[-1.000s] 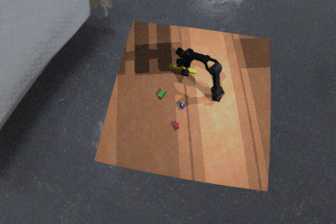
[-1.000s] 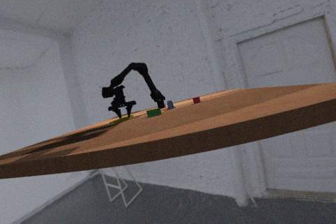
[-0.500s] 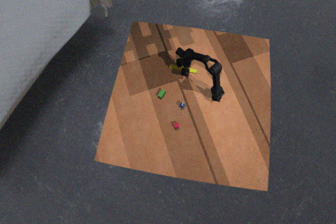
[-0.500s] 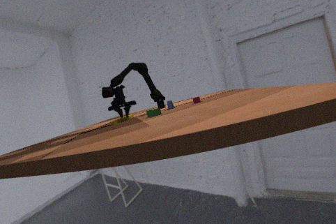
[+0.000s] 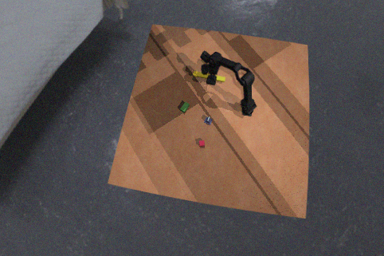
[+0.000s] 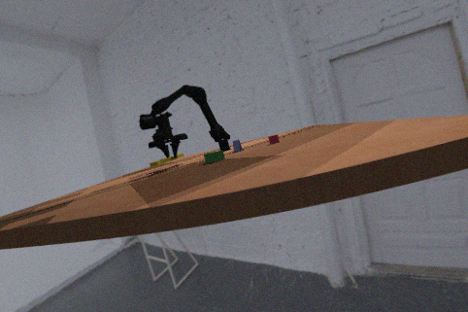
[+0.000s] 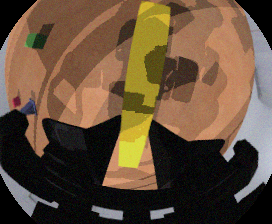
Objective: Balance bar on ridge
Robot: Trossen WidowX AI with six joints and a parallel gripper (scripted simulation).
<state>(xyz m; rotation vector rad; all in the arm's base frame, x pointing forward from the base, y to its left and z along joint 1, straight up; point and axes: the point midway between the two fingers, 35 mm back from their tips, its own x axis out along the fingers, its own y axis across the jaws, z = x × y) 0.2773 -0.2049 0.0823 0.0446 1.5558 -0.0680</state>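
Observation:
A long yellow bar (image 5: 221, 79) (image 6: 155, 163) (image 7: 145, 35) lies low at the table surface; whether it touches the table cannot be told. My gripper (image 5: 208, 75) (image 6: 171, 156) (image 7: 135, 120) points down and is shut on the bar, one finger on each long side. In the wrist view the bar's near end shows between the fingers and its far part runs up the frame. A small blue ridge (image 5: 208, 120) (image 6: 237, 146) (image 7: 29, 107) with a wedge-like outline stands on the table, apart from the bar, with nothing on it.
A green block (image 5: 184, 107) (image 6: 214, 156) (image 7: 35, 40) lies on the wooden table (image 5: 255, 175) (image 6: 291, 193), to the ridge's upper left in the top view. A small red block (image 5: 201, 143) (image 6: 274, 139) (image 7: 16, 101) is below the ridge there. Shadows cross the table.

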